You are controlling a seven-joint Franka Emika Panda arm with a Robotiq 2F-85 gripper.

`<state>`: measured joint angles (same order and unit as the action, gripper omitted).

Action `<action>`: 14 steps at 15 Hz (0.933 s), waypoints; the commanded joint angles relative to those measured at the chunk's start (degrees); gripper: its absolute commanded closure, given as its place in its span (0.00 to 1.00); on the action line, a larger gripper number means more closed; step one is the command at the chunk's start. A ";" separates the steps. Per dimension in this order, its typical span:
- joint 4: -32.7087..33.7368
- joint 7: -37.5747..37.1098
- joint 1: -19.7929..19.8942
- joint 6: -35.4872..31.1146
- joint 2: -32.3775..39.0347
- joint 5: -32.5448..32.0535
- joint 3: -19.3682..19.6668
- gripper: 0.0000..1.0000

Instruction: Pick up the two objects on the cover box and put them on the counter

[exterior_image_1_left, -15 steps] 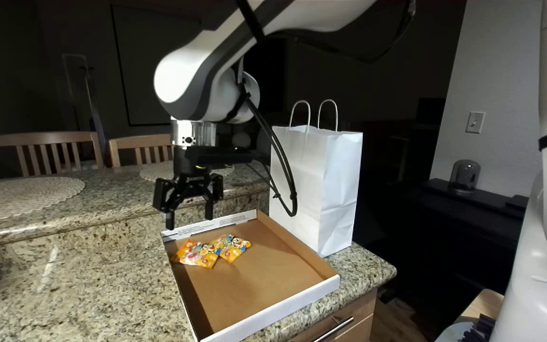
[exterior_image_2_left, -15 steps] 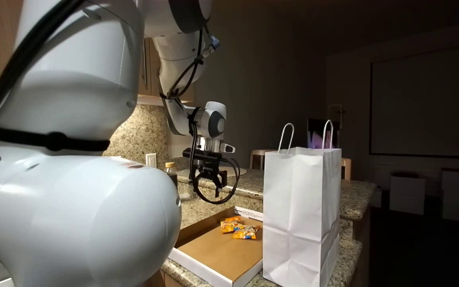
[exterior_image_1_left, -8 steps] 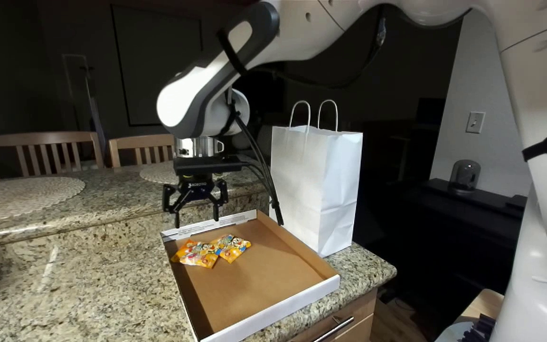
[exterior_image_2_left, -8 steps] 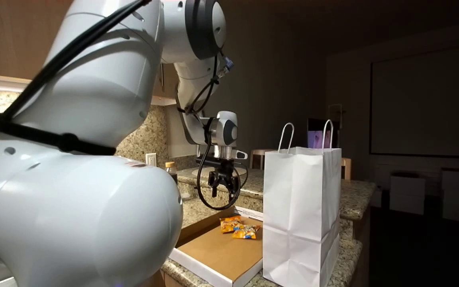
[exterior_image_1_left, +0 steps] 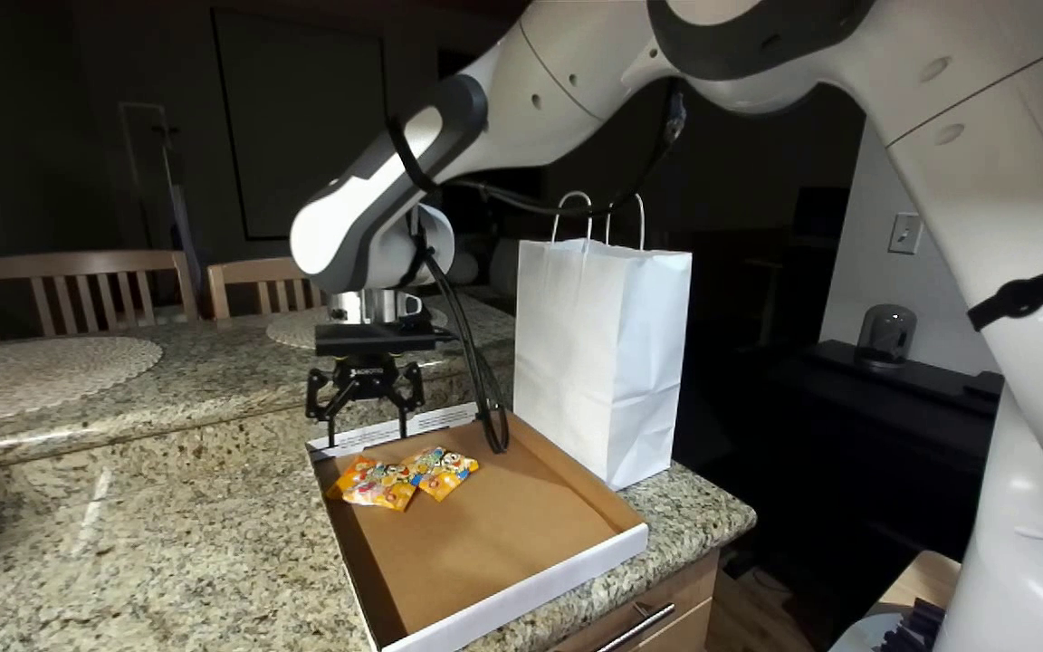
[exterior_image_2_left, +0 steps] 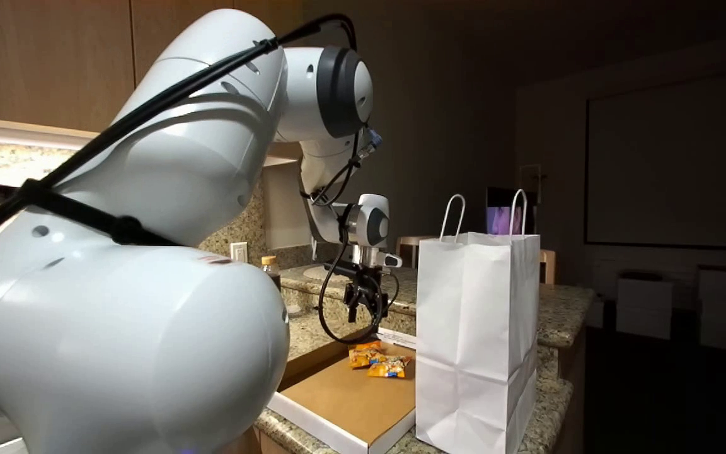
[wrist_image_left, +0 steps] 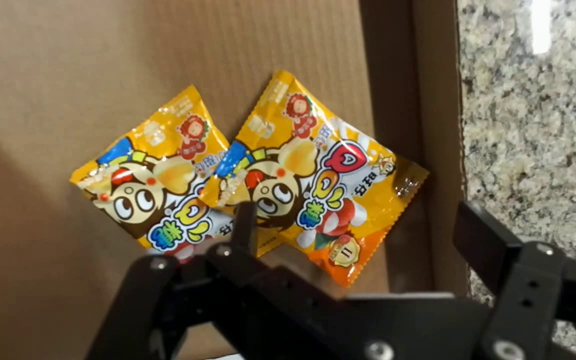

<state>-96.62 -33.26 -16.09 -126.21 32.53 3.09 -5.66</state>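
Two orange-and-yellow packets lie inside the cover box. In the wrist view the right packet (wrist_image_left: 338, 165) overlaps the edge of the left packet (wrist_image_left: 143, 175). Both exterior views show the pair near the far end of the brown cardboard cover box (exterior_image_1_left: 503, 534), which has white sides. Above that end hangs my gripper (exterior_image_1_left: 368, 437), pointing down, its fingers wide apart and nothing between them. Seen from the wrist, one finger (wrist_image_left: 246, 220) covers a bit of the packets and the other lies over the box wall. Speckled granite counter (exterior_image_1_left: 186, 552) surrounds the box.
A tall white paper bag (exterior_image_1_left: 594, 353) stands right against the box's side. Behind rises a granite ledge with round placemats (exterior_image_1_left: 42, 371), with wooden chairs (exterior_image_1_left: 87, 281) beyond. A bottle (exterior_image_2_left: 270, 263) with a yellow cap stands farther back on the counter.
My gripper has come down toward the far end of the box and turned slightly, its jaws still wide. The packets, box and bag have stayed put.
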 commanded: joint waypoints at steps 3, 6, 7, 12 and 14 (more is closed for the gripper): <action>7.86 -5.02 -0.76 3.30 6.37 2.62 2.15 0.00; 10.85 -7.29 -0.02 6.02 8.64 3.76 2.57 0.00; 11.77 -7.40 0.08 6.76 9.27 3.98 2.53 0.00; 17.74 -7.77 -1.39 10.87 13.50 3.27 2.49 0.00; 20.41 -8.13 -1.90 12.42 15.44 2.94 2.78 0.00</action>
<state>-80.81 -39.46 -17.15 -117.01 45.04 6.03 -3.36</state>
